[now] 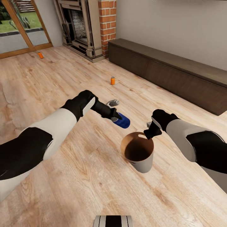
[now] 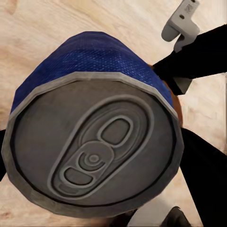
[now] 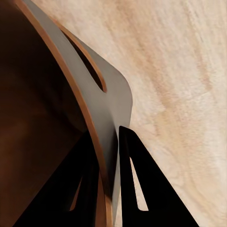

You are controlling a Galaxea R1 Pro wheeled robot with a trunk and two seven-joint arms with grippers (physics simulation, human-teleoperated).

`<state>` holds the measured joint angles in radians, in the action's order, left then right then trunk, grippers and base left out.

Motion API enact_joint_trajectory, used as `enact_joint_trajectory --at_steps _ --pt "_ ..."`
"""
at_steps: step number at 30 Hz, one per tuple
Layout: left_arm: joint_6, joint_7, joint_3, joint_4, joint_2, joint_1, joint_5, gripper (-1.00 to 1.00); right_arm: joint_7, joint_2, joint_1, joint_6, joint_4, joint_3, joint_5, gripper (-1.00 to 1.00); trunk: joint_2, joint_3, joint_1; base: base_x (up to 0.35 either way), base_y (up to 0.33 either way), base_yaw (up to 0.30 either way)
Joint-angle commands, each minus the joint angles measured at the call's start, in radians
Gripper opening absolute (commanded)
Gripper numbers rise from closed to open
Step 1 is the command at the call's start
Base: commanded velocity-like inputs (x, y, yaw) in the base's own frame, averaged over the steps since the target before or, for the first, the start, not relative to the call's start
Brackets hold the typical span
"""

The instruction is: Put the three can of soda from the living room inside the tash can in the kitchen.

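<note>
My left gripper point(image 1: 118, 118) is shut on a blue can of soda point(image 1: 122, 120), held tilted in the air just beside and above the trash can's rim. In the left wrist view the blue can point(image 2: 94, 127) shows its grey top close up. The trash can point(image 1: 138, 153), pale grey outside and brown inside, is tilted and held by its rim in my right gripper point(image 1: 148, 134), which is shut on the wall point(image 3: 101, 118) near the slot handle. One orange can point(image 1: 112, 80) stands on the wood floor ahead. Another orange can point(image 1: 40, 55) lies near the glass door.
A long dark low cabinet point(image 1: 170, 71) runs along the right wall. A brick fireplace point(image 1: 86, 26) stands at the back, with a glass door point(image 1: 19, 28) to its left. Wood plank floor point(image 1: 63, 176) spreads all around.
</note>
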<state>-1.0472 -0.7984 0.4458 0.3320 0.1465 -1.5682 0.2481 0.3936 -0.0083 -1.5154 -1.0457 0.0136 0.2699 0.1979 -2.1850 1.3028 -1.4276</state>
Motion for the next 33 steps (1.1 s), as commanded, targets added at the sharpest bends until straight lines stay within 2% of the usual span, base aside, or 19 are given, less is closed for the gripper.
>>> enact_joint_trajectory --at_steps 1,3,6,9,10,11,12,15,19,28,32,33 --pt "0.0 -0.011 0.01 0.0 0.001 0.0 -0.003 -1.0 0.002 0.0 0.0 -0.001 0.0 0.0 -0.005 -1.0 0.0 0.0 0.0 0.0 0.0 0.0" --pt "0.0 -0.038 0.032 0.002 0.004 0.002 -0.003 -1.0 0.003 -0.001 0.0 -0.001 0.0 0.0 -0.005 -1.0 0.0 0.0 0.0 0.0 0.0 0.0" --pt "0.0 -0.048 0.041 0.013 0.005 0.006 -0.003 -1.0 0.003 -0.002 0.0 -0.001 0.0 0.0 -0.005 -1.0 0.0 0.0 0.0 0.0 0.0 0.0" --pt "0.0 -0.054 0.072 0.058 0.005 0.019 -0.003 -1.0 0.004 -0.003 0.0 -0.001 0.0 0.0 -0.005 -1.0 0.0 0.0 0.0 0.0 0.0 0.0" --pt "0.0 -0.055 0.106 0.086 0.005 0.029 -0.002 -1.0 0.004 -0.003 0.0 -0.001 0.0 0.0 -0.005 -1.0 0.0 0.0 0.0 0.0 0.0 0.0" --pt "0.0 -0.056 0.124 0.1 0.004 0.033 -0.002 -1.0 0.004 -0.003 0.0 -0.001 0.0 0.0 -0.005 -1.0 0.0 0.0 0.0 0.0 0.0 0.0" --pt "0.0 -0.057 0.165 0.132 0.005 0.04 -0.002 -1.0 0.004 -0.002 0.0 -0.001 0.0 0.0 -0.005 -1.0 0.0 0.0 0.0 0.0 0.0 0.0" --pt "0.0 -0.058 0.193 0.153 0.005 0.045 -0.001 -1.0 0.004 -0.001 0.0 -0.001 0.0 0.0 -0.006 -1.0 0.0 0.0 0.0 0.0 0.0 0.0" --pt "0.0 -0.059 0.209 0.165 0.006 0.055 -0.001 -1.0 0.003 0.002 0.0 -0.001 0.0 -0.001 -0.006 -1.0 0.0 0.0 0.0 0.0 0.0 0.0" --pt "0.0 -0.058 0.218 0.181 0.007 0.095 -0.002 -1.0 0.001 0.01 0.0 -0.001 0.029 -0.001 -0.007 -1.0 0.0 0.0 0.0 0.0 0.0 0.0" --pt "0.0 -0.058 0.237 0.201 0.007 0.122 -0.003 -1.0 0.0 0.016 0.0 -0.001 0.058 0.0 -0.009 -1.0 0.0 0.0 0.0 0.0 0.0 0.0" --pt "0.0 -0.058 0.247 0.204 0.007 0.128 -0.003 -1.0 -0.001 0.025 0.0 -0.001 0.063 -0.008 -0.008 -1.0 0.0 0.0 0.0 0.0 0.0 0.0"
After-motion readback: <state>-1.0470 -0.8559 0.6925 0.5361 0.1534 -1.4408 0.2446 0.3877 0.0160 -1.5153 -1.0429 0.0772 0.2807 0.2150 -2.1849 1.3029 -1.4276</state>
